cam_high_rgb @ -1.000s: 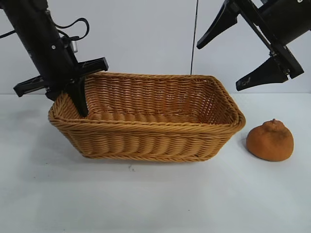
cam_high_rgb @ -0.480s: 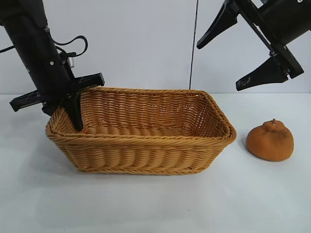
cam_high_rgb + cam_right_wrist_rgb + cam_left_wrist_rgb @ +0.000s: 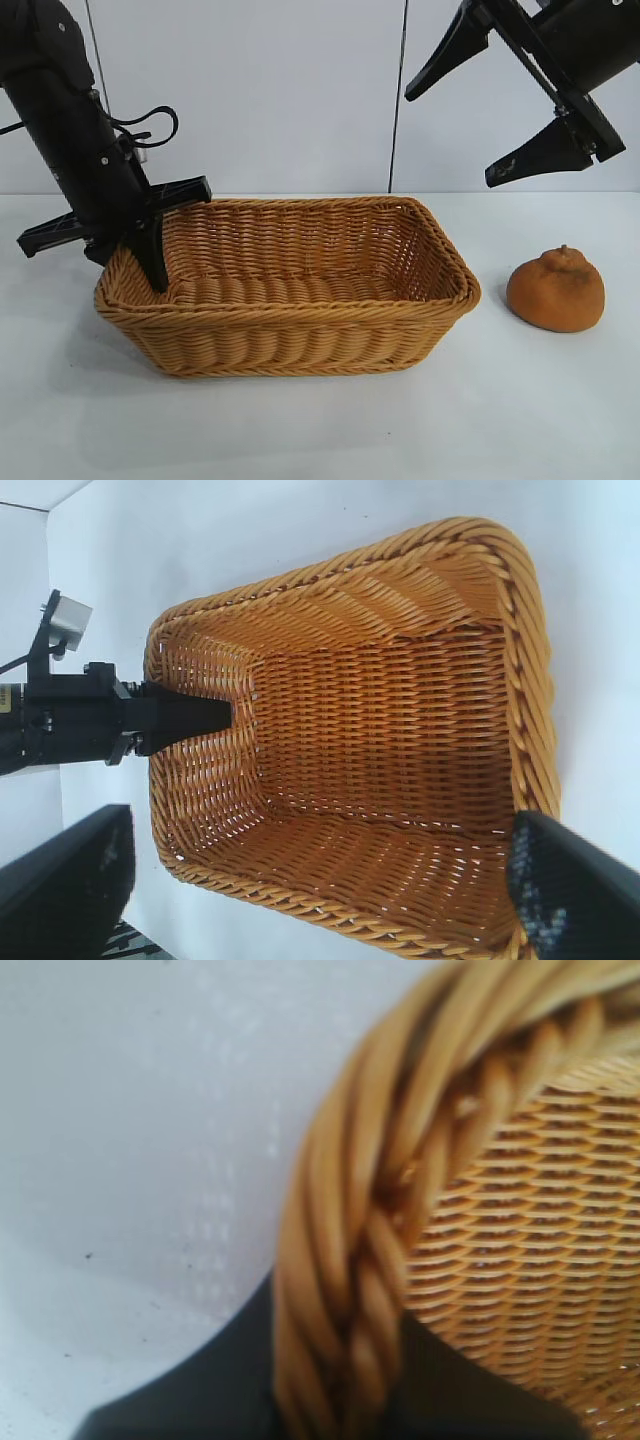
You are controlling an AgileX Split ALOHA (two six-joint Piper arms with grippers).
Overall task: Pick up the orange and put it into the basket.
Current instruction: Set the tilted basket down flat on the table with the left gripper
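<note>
Your left hand [image 3: 150,262] sits at the left end of the basket [image 3: 300,335], fingers astride the braided rim: one dark finger [image 3: 152,255] reaches down inside the wall, and the left wrist view shows the rim [image 3: 345,1290] running between the two dark pads. The jaws stand narrow, about a rim's width apart, but you cannot tell from these views whether they are clamping the wicker or only straddling it. The basket rests flat on the white table [image 3: 320,430], and nothing lies in it.

Your right hand [image 3: 530,110] hangs high above the table at the right, jaws spread wide and holding nothing. The orange [image 3: 556,290] sits on the table below it, just beside the basket's right end and apart from it, knobby neck upward, untouched.

So the step in hand looks like placing or steadying the basket; the pick itself has not begun. Next, the right hand needs to come down over the orange with its fingers either side of the squat body, below the neck, and close gently on the bumpy skin. Keep the descent clear of the basket's near corner, since the fruit lies close to it. After the lift, only a short carry toward the open basket is needed before release
</note>
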